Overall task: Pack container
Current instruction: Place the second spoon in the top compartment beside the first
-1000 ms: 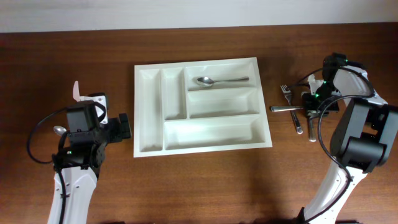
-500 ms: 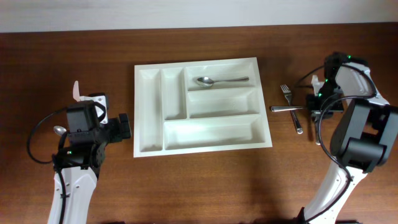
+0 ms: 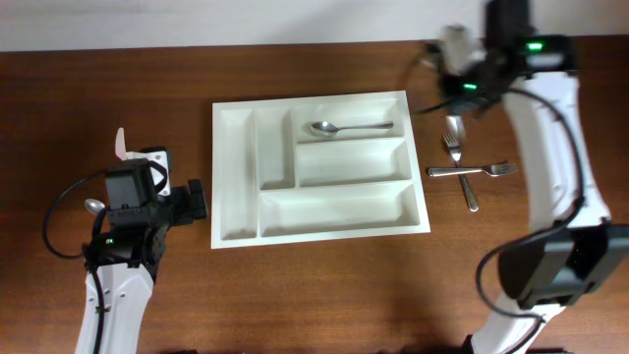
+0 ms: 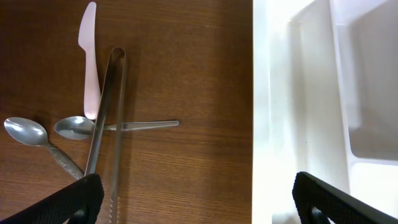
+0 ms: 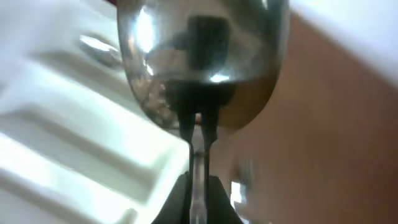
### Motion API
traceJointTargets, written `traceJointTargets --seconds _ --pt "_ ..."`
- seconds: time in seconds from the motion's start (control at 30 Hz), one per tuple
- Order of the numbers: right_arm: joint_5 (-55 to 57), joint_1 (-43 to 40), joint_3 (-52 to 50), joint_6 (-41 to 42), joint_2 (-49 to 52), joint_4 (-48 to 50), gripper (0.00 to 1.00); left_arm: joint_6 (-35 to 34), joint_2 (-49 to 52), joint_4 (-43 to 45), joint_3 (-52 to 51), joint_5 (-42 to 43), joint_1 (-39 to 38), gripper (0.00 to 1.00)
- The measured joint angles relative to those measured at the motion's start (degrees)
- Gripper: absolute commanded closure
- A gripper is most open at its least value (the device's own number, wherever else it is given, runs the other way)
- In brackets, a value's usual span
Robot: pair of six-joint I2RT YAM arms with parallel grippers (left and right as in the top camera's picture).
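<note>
Inside the container [image 3: 217,177] only a spoon [image 3: 346,127] blocks — top long compartment. Crossed forks [image 3: 464,172] lie just right; loose cutlery [image 4: 99,124] left.

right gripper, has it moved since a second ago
Yes. Overhead, the right gripper has gone from beside the forks toward the table's far edge, near the tray's far right corner, holding a spoon.

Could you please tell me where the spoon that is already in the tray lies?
In the overhead view the spoon lies in the container's farthest long compartment, toward the robot's right. Its bowl points left, and the empty middle compartment is just in front of it.
</note>
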Motion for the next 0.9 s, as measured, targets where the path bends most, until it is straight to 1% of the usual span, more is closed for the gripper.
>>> traceJointTargets --seconds 0.1,0.2,0.27,0.37,0.53,0.77,0.8,0.9 --pt "-1.9 7.3 0.1 -10.4 0.4 2.3 0.96 0.0 0.0 0.0 0.0 0.0 0.0 0.01" --pt "-2.9 12.3 0.1 -21.3 2.4 3.3 0.96 0.0 0.0 0.0 0.0 0.0 0.0 0.01" --pt "-3.2 14.2 0.1 -27.7 4.4 3.7 0.96 0.0 0.0 0.0 0.0 0.0 0.0 0.01" --pt "-3.4 14.9 -0.1 -34.6 7.4 5.2 0.96 0.0 0.0 0.0 0.0 0.0 0.0 0.01" --pt "-3.4 13.6 -0.2 -42.0 12.5 7.9 0.96 0.0 0.0 0.0 0.0 0.0 0.0 0.01" --pt "-3.4 11.6 -0.5 -46.4 18.6 12.6 0.95 0.0 0.0 0.0 0.0 0.0 0.0 0.01" --pt "-3.4 11.5 -0.5 -46.6 19.1 12.9 0.91 0.0 0.0 0.0 0.0 0.0 0.0 0.01" --pt "-3.4 11.5 -0.5 -47.1 20.0 13.3 0.69 0.0 0.0 0.0 0.0 0.0 0.0 0.01"
